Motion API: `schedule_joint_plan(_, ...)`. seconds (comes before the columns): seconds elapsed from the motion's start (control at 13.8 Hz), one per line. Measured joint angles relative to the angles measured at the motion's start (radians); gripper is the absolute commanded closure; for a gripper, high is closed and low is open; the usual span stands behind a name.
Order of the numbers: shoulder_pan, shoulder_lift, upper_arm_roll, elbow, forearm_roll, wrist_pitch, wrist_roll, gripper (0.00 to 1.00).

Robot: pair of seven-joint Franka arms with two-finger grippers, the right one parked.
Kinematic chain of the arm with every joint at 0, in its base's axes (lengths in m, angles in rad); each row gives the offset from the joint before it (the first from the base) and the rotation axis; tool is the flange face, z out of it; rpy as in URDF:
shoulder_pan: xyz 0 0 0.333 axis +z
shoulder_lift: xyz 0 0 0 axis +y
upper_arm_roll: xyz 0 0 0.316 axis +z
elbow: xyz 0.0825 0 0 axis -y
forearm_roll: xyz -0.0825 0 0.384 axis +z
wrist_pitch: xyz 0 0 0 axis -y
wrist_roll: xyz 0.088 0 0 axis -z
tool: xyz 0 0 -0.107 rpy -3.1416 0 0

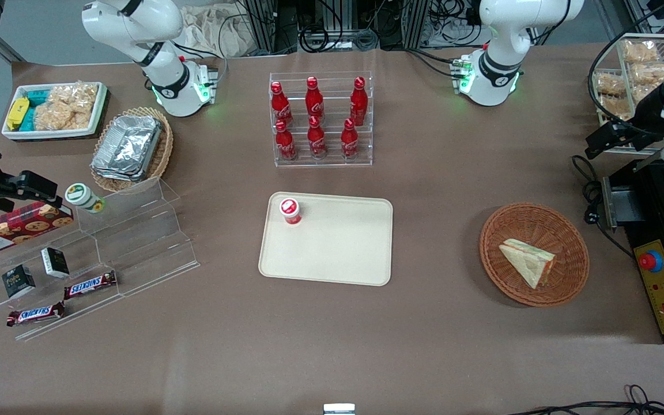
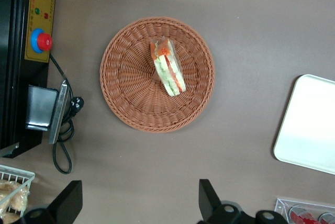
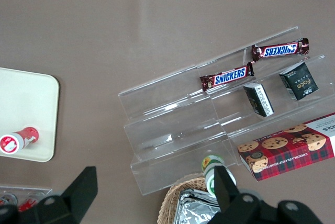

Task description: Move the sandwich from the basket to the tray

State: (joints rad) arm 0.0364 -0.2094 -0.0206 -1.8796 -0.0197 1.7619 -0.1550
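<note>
The sandwich (image 1: 528, 262), a pale wedge with red and green filling, lies in the reddish-brown wicker basket (image 1: 493, 230) toward the working arm's end of the table. In the left wrist view the sandwich (image 2: 167, 67) rests near the middle of the basket (image 2: 125, 77). The beige tray (image 1: 338, 248) lies mid-table, and one of its corners shows in the left wrist view (image 2: 309, 130). My left gripper (image 1: 608, 138) hangs high above the table, farther from the front camera than the basket. The gripper (image 2: 140, 203) is open and empty, well clear of the sandwich.
A small red-capped bottle (image 1: 290, 210) stands on a corner of the tray. A clear rack of red cola bottles (image 1: 320, 118) stands farther back. A black control box with a red button (image 1: 652, 262) and a cable lie beside the basket. A wire basket of snacks (image 1: 637, 69) stands near the working arm.
</note>
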Motion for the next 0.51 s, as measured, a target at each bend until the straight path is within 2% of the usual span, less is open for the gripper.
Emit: schedule_joint_plan(0.51,0.006,0.030,0.004,0.027,0.003,-0.002,0.000,0.00)
